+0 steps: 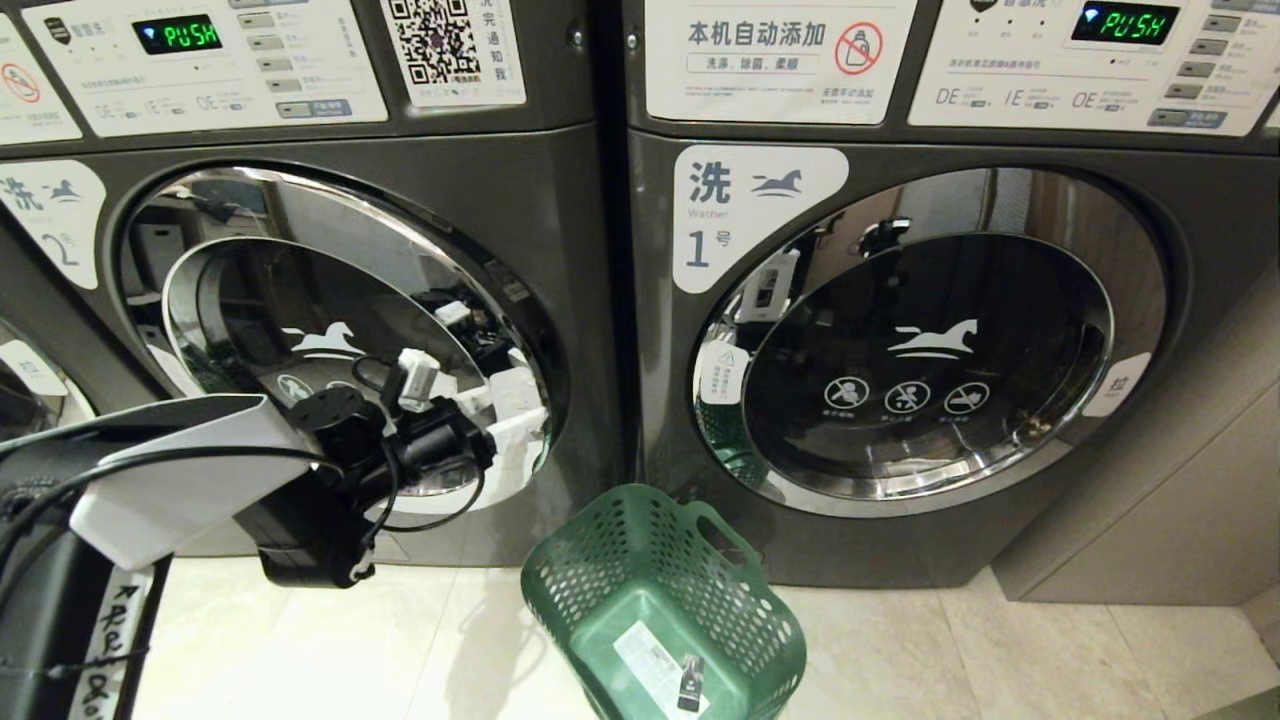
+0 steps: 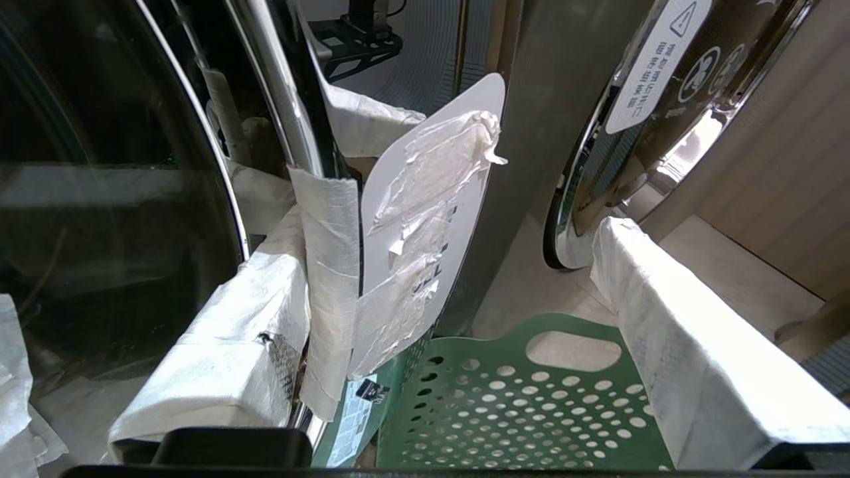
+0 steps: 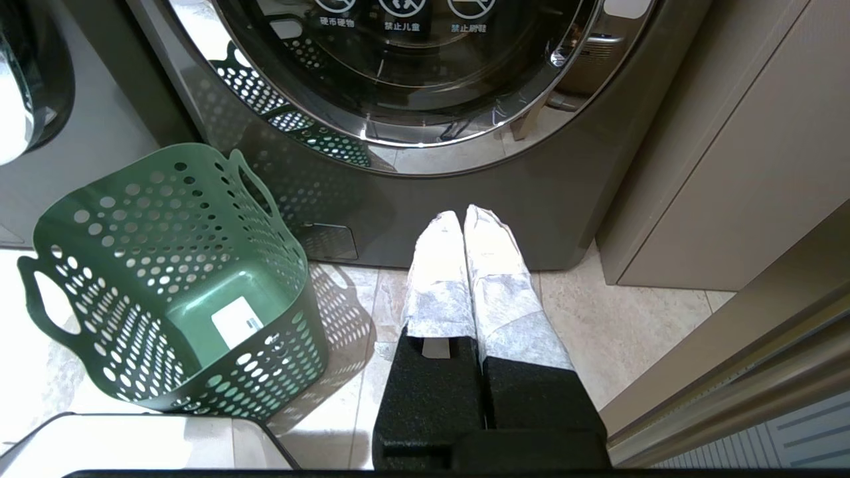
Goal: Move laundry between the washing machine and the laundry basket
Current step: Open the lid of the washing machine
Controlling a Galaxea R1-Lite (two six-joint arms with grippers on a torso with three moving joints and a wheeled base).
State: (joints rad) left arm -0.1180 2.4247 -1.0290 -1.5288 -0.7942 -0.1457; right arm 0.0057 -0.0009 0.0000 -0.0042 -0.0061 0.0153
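The white-shelled left arm (image 1: 180, 470) carries black joints and loose black cables; both grippers have black bases and fingers (image 3: 488, 265) wrapped in white tape.

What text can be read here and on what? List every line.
"PUSH": green display of the washing machine.
"洗", "2": its white label.
"PUSH": display of the right washer.
"洗", "Washer", "1号": its white label.
"本机自动添加": sticker above.
Small panel print and the laundry basket label: unreadable.

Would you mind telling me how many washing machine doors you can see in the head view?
3. The washer marked 2 has its door left of centre, the washer marked 1 on the right, and a sliver of a third door shows at the far left edge; more may lie outside the view.
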